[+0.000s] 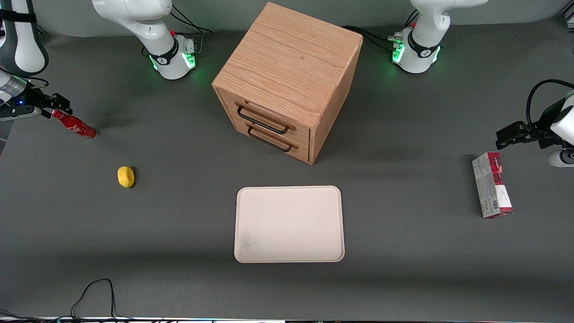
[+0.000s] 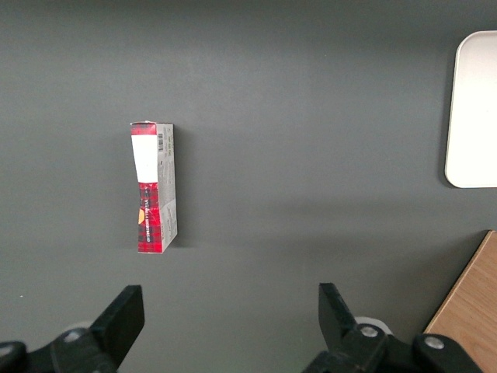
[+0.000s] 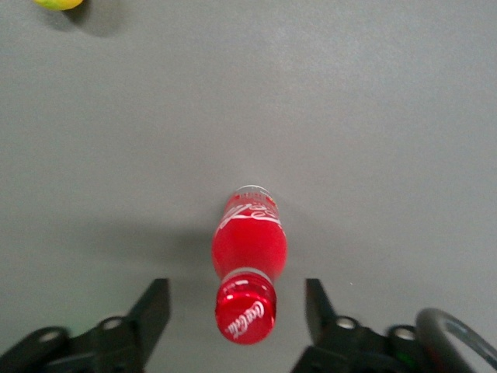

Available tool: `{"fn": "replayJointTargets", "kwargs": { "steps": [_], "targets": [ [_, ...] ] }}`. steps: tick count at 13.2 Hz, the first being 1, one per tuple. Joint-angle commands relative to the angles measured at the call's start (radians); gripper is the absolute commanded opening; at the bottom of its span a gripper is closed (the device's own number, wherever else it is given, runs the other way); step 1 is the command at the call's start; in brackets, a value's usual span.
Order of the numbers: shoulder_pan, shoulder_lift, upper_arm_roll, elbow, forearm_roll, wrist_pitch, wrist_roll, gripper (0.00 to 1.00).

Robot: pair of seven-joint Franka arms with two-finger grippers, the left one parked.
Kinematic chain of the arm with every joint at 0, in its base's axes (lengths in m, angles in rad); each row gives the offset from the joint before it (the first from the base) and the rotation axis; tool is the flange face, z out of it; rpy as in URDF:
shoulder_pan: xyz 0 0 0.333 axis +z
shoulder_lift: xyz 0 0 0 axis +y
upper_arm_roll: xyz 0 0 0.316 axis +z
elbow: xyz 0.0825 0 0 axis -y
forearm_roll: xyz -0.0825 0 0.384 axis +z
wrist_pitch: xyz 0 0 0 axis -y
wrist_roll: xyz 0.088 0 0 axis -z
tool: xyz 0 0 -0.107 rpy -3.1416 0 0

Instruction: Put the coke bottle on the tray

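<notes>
Standing upright on the table, coke bottle [image 3: 249, 260], cap [image 3: 245, 309] between the spread fingers of the gripper [image 1: 57, 105] hovering above it. Long axis vertical, in line with the approach. Well apart from the tray [image 1: 289, 224], toward the working arm's end.

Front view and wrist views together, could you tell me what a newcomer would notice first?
The wooden drawer cabinet dominates mid-table, with the pale tray lying empty nearer the camera. At the working arm's end, the open tool straddles the capped neck of the standing red coke bottle; a lemon lies nearer the camera. A red-and-white carton lies toward the parked arm's end.
</notes>
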Motion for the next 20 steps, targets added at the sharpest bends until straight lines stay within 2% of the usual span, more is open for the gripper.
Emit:
{"fn": "replayJointTargets", "kwargs": {
  "steps": [1,4,8,10,13,16,20],
  "targets": [
    [0.011,0.015,-0.006,0.008,0.022,0.011,-0.054,0.36],
    [0.011,0.015,-0.006,0.011,0.022,0.009,-0.076,0.12],
    [0.017,0.003,0.002,0.042,0.022,-0.024,-0.076,0.09],
    [0.068,-0.003,0.003,0.160,0.030,-0.177,-0.065,0.08],
    [0.149,0.002,0.007,0.409,0.093,-0.458,-0.059,0.07],
    [0.229,0.017,0.007,0.710,0.094,-0.720,-0.059,0.06],
    [0.303,0.052,0.007,1.040,0.094,-0.951,-0.065,0.06]
  ]
}}
